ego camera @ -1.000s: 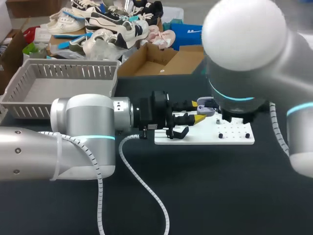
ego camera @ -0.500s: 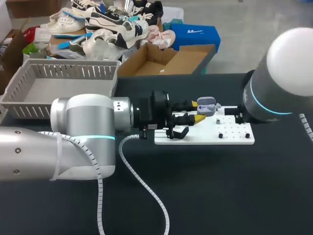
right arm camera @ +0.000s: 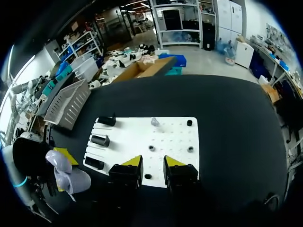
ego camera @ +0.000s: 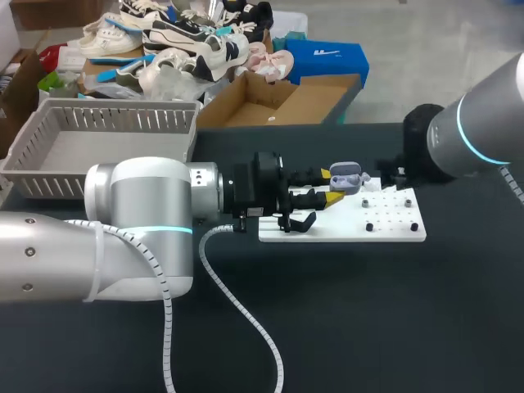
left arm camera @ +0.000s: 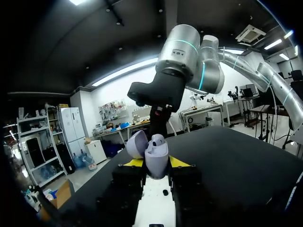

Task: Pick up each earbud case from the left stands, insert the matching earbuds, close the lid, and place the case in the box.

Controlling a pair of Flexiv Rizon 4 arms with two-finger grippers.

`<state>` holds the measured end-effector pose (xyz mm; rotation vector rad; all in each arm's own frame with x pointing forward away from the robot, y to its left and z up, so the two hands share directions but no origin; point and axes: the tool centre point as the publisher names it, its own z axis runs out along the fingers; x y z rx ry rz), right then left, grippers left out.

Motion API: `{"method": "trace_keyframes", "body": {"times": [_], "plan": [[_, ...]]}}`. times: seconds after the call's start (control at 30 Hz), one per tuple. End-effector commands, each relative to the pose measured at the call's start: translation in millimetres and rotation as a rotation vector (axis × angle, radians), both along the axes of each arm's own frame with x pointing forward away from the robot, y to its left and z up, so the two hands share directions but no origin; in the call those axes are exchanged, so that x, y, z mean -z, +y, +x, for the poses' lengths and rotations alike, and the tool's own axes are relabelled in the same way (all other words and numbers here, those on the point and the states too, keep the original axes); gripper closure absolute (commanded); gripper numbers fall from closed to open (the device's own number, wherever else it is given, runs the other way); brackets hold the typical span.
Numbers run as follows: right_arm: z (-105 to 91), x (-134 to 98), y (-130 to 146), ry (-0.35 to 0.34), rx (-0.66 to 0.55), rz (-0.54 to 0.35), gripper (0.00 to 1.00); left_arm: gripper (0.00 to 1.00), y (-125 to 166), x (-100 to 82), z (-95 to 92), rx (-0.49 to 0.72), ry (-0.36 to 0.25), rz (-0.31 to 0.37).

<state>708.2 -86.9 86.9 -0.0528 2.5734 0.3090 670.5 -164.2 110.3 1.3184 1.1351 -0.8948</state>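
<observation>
The left hand (left arm camera: 156, 162) is clamping a lilac, egg-shaped plastic earbud case (left arm camera: 156, 150) from both sides. It is holding the case, lid tipped open, over the middle of the white pegged board (right arm camera: 175, 135) on the black table (right arm camera: 227, 104). The right hand (right arm camera: 151, 165) is hovering at the board's long edge, fingers apart and empty. A small lilac piece, probably an earbud (right arm camera: 155, 122), is lying straight ahead of it, with the case off to one side.

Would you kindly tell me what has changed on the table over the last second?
The right arm has pulled back from over the open earbud case toward its own side; the right gripper is open with nothing between its fingers. The left gripper stayed where it was, shut on the earbud case. The white board and the grey basket did not move.
</observation>
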Motion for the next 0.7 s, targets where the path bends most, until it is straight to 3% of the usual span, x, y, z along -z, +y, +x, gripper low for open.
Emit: {"method": "trace_keyframes", "body": {"times": [0.03,0.33,0.47,0.7], "plan": [[22.9,19,16,0.009,0.005,0.01,0.74,1.0,0,0.7,-0.6,-0.005,-0.002,-0.004],[41.2,30,30,0.032,0.038,0.042,0.71,1.0,0,0.7,-0.6,-0.005,-0.002,-0.004],[51.8,37,33,0.044,0.042,0.05,0.6,1.0,0,0.7,-0.6,-0.005,-0.002,-0.004],[59.6,41,35,0.056,0.049,0.052,0.62,1.0,0,0.7,-0.6,-0.005,-0.002,-0.004]]}}
